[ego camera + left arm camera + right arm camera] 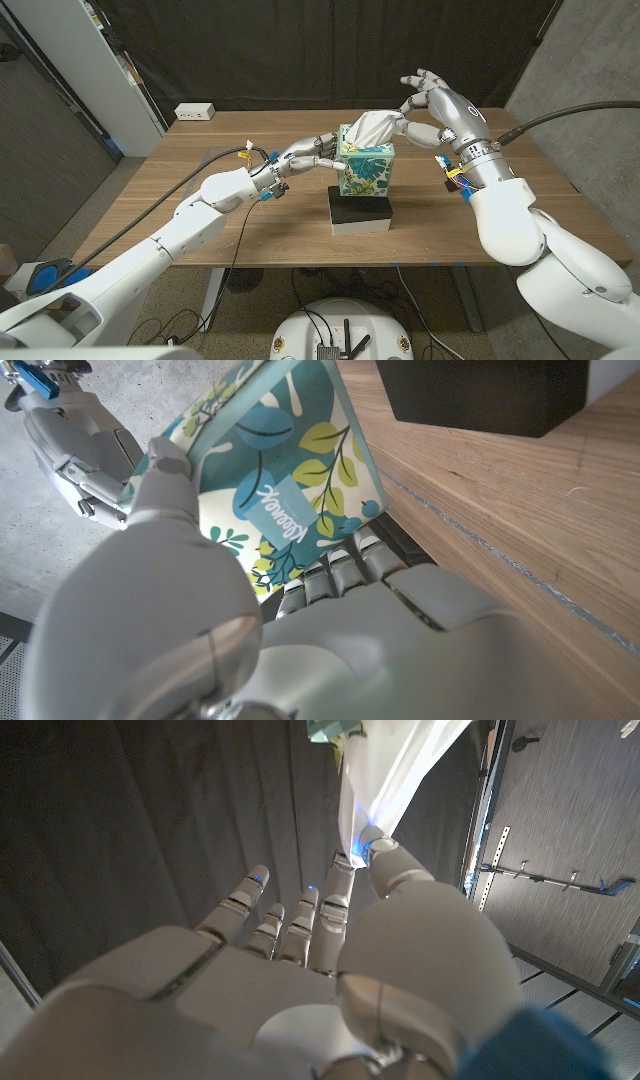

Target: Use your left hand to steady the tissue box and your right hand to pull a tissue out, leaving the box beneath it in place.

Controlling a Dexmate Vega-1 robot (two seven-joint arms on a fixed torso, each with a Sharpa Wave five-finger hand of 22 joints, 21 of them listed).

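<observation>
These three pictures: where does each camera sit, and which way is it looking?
Head view: on the robot's head, looking down at the wooden table; both arms show, left hand on the tissue box, right hand pinching the tissue.
Left wrist view: on the left wrist, looking along the left hand at the box.
Right wrist view: on the right wrist, looking along the right hand at the tissue.
Shared: head and left wrist views both show the box.
</observation>
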